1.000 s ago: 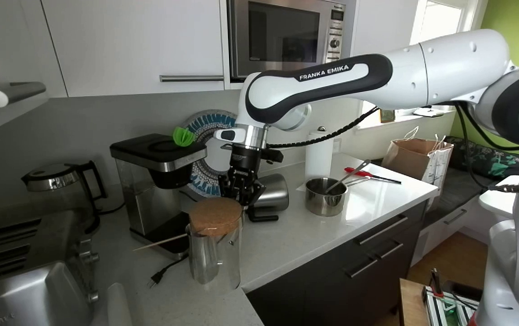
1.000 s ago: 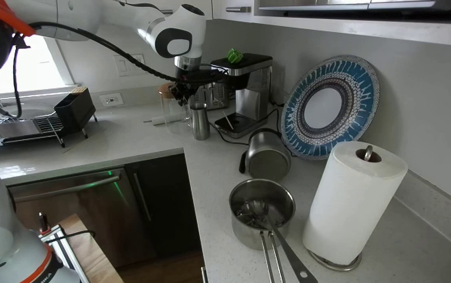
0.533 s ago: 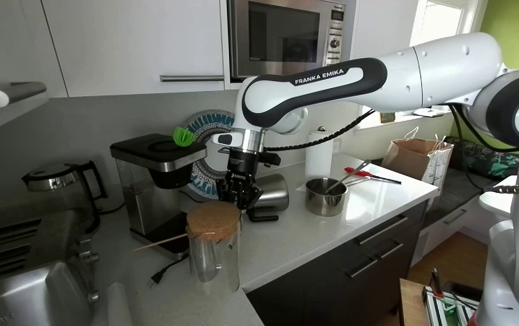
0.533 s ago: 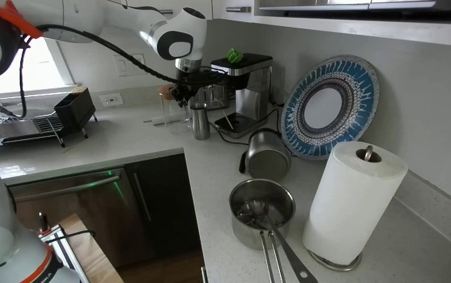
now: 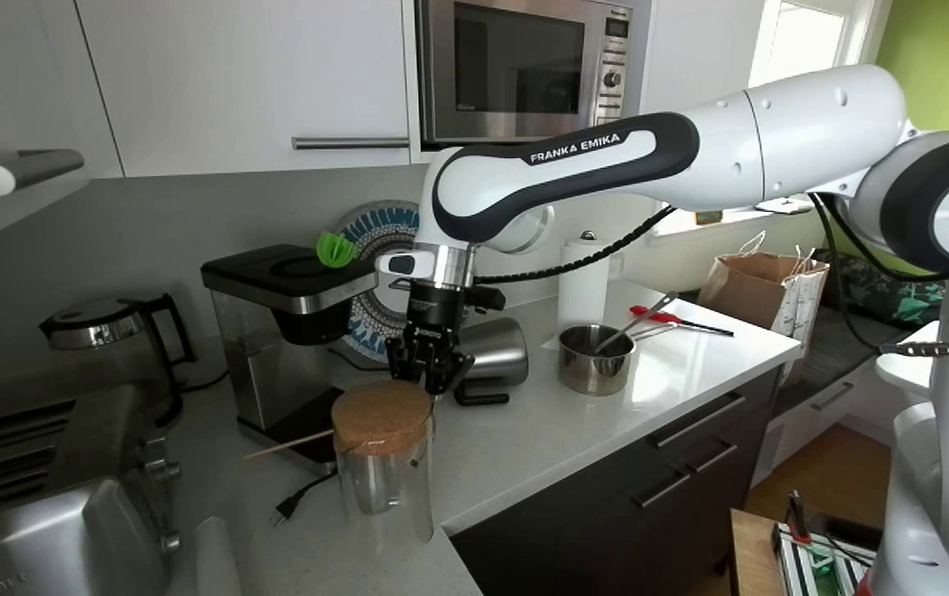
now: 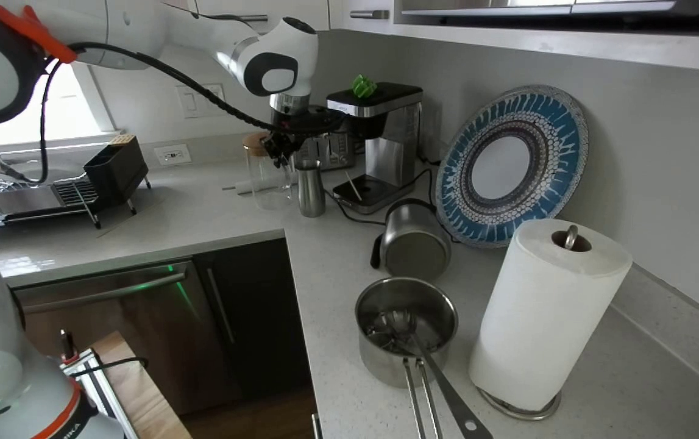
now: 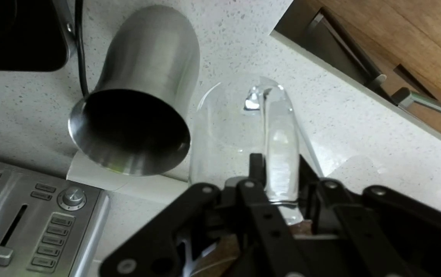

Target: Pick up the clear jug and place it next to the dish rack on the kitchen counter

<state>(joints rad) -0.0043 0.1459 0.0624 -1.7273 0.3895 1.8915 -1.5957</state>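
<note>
Our gripper [image 7: 282,165] is narrow, clasped on the handle [image 7: 282,140] of the clear jug [image 5: 383,480]; in the wrist view its fingers [image 7: 257,165] flank the glass closely. The jug is close to upright near the inner corner of the table [image 6: 203,207], just beside a tall steel cup [image 6: 311,192]; whether its base rests there or is barely off, we cannot tell. We judge the step in hand to be the lift and carry toward the dish rack [image 6: 75,192], which in an exterior view stands well apart along the same table. To do it well, we should raise the jug straight up and away from the cup before any sideways swing, since the two could knock together. The hold is on one side only, so the body will likely want to rotate about the handle; slow, even motion and a level gripper should steady it. The cork top [image 5: 383,414] may be loose, one more reason not to tip it. Near the rack, we should aim for the stretch of table beside the black holder [image 6: 116,171] at its end, stop just apart from it, let the base settle flat, and only then spread the fingers and back off clear of the handle.
</note>
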